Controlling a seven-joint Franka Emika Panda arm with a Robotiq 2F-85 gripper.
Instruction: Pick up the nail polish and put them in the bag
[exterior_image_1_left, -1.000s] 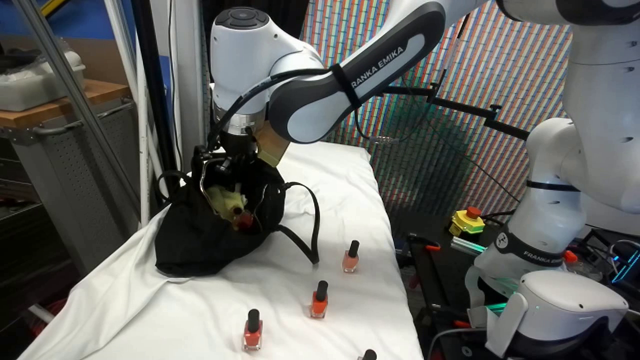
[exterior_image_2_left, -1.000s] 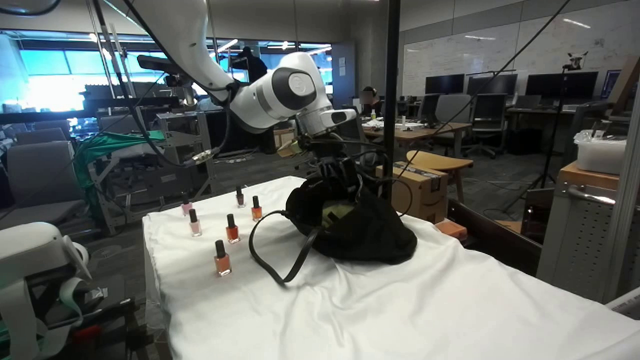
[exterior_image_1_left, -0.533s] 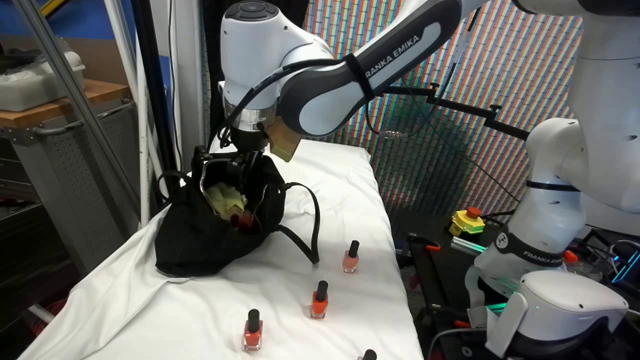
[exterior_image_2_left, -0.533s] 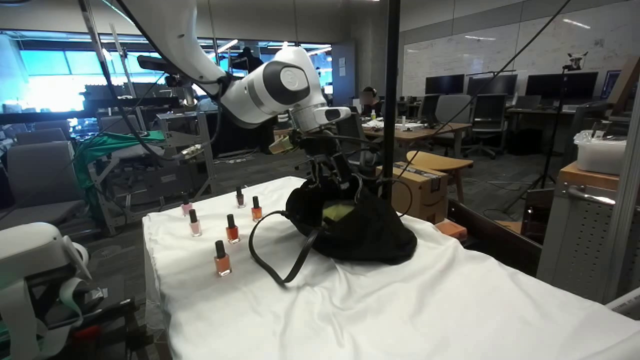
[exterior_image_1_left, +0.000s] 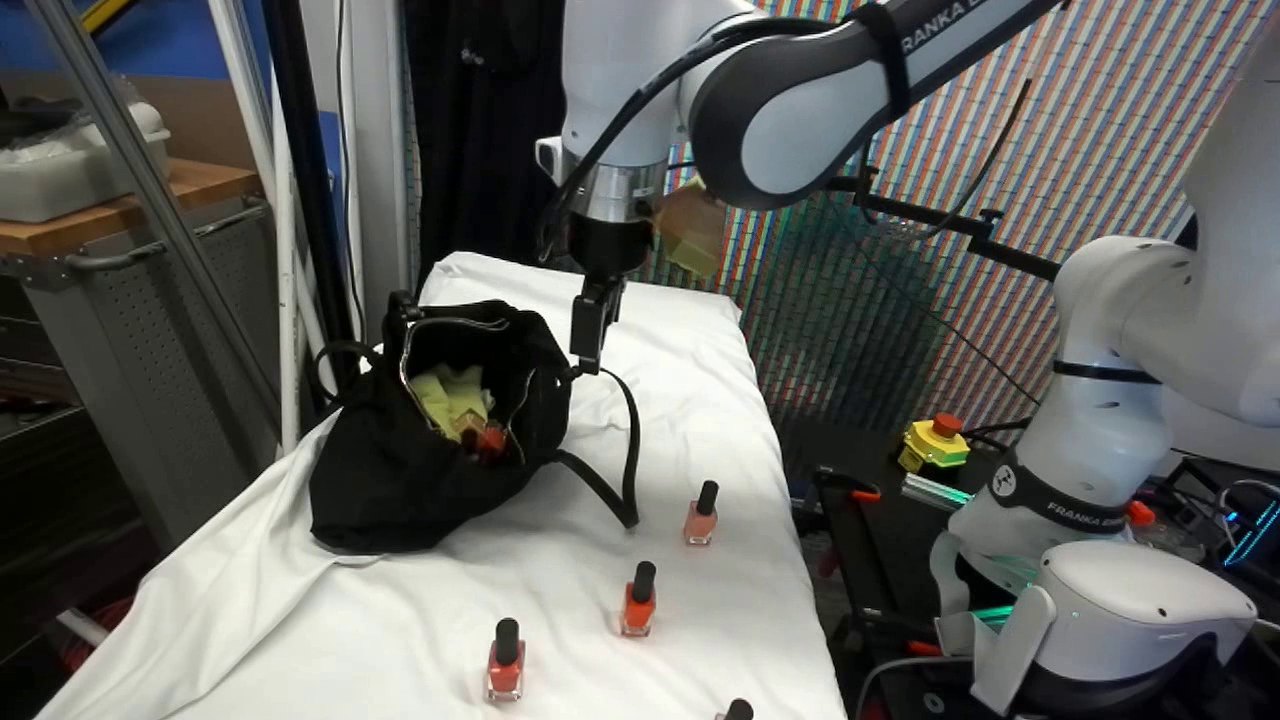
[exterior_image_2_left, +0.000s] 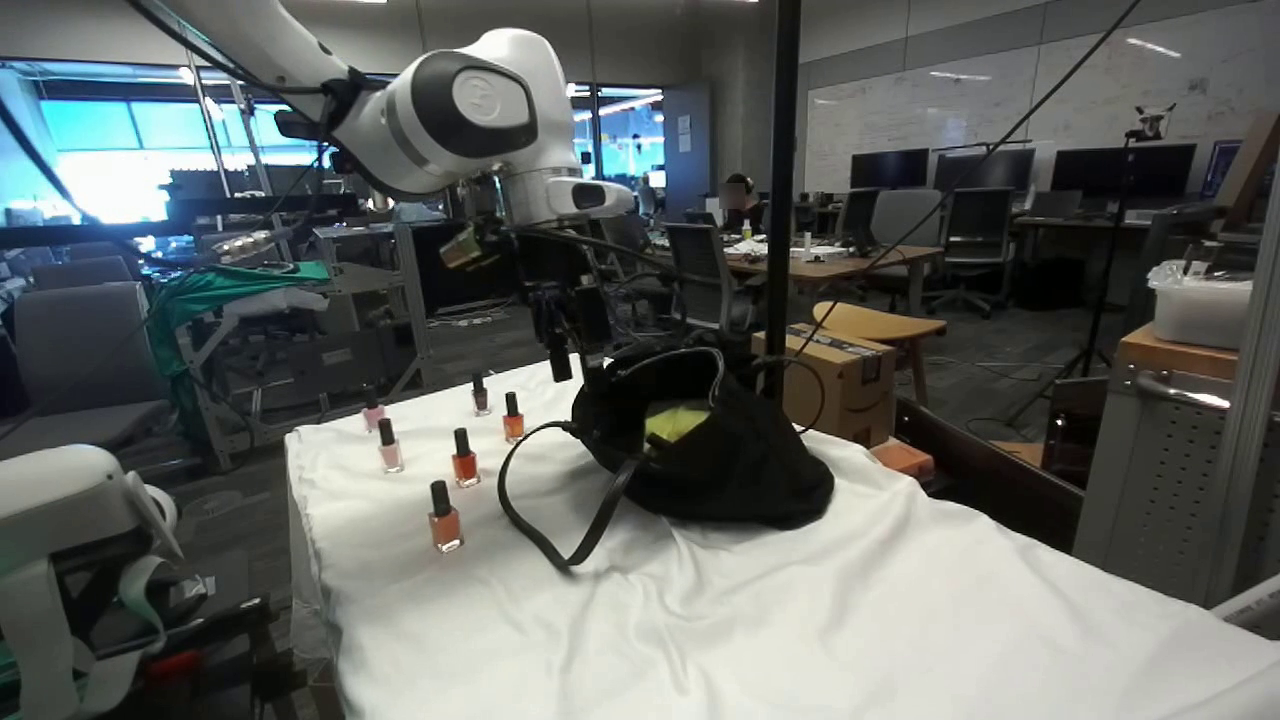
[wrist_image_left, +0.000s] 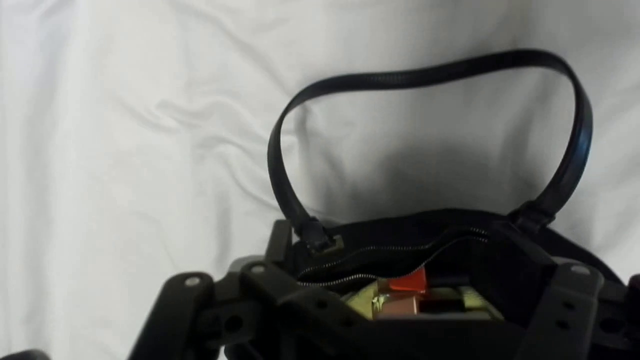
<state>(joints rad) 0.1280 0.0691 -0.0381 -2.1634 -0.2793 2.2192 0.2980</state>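
Note:
The black bag (exterior_image_1_left: 400, 490) lies on the white cloth with its mouth open; it also shows in an exterior view (exterior_image_2_left: 750, 475) and the wrist view (wrist_image_left: 440, 220). Inside it, the wrist view shows a red nail polish (wrist_image_left: 410, 281) and a peach nail polish (wrist_image_left: 397, 306) lying on yellow material (wrist_image_left: 361, 301). Several more bottles stand upright on the cloth, among them an orange-red one (exterior_image_1_left: 638, 608), a red one (exterior_image_1_left: 505, 668) and a peach one (exterior_image_2_left: 446, 527). My gripper (exterior_image_1_left: 590, 350) is open and empty, above the bag's edge; its spread fingers show in the wrist view (wrist_image_left: 402, 245).
The bag's looped handle (exterior_image_1_left: 632, 440) lies on the cloth between the bag and the bottles. A dark pole (exterior_image_2_left: 783, 200) stands behind the bag. The cloth-covered table (exterior_image_1_left: 690, 390) has an edge on the robot base's side. An emergency stop (exterior_image_1_left: 935, 445) sits near the base.
My gripper has risen out of the bag's mouth and moved sideways, rightward in one exterior view and leftward in another. The bag and the standing bottles have not moved.

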